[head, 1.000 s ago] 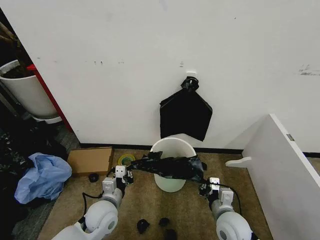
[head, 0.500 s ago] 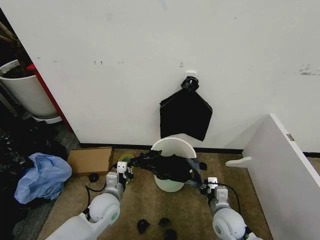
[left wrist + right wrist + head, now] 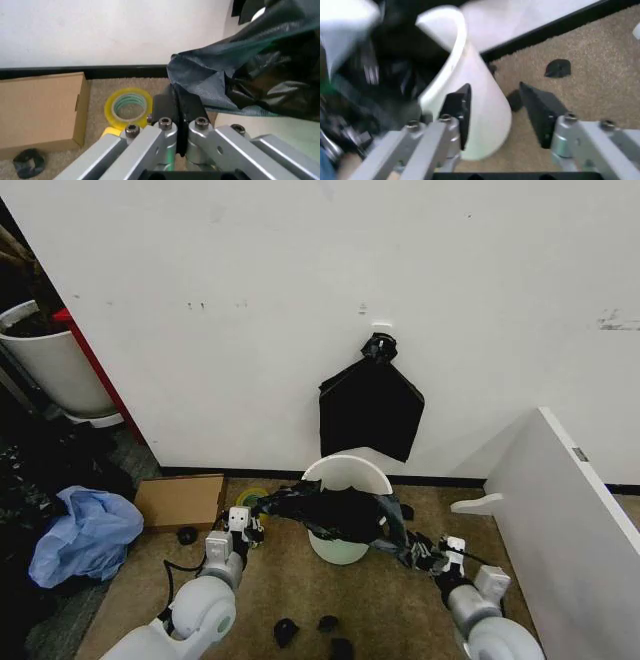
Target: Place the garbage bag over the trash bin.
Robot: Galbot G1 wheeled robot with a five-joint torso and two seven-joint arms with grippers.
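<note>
The left gripper (image 3: 176,108) has its fingers (image 3: 162,107) pressed together, clamping a corner of the garbage bag (image 3: 250,67); just beyond and to one side of those fingertips a yellow tape roll (image 3: 128,107) lies on the carpet, with a cardboard box (image 3: 37,107) further out against the baseboard. From the head camera this left gripper (image 3: 252,529) sits at the left side of the trash bin (image 3: 345,475), and the garbage bag (image 3: 335,515) stretches from it across the bin's front and mouth as a crumpled black band. The right gripper (image 3: 495,112) has its fingers (image 3: 539,108) partly open with nothing between them; the cream wall of the trash bin (image 3: 480,108) stands in the gap just past the fingertips, with the bag's dark folds (image 3: 385,71) at the bin's opening beyond. In the head view the right gripper (image 3: 425,555) is near the bag's right end, low beside the bin. Small black scraps (image 3: 286,631) lie on the carpet between the two arms. Behind the bin, a flat black bundle of bags (image 3: 371,410) hangs on the white wall.
</note>
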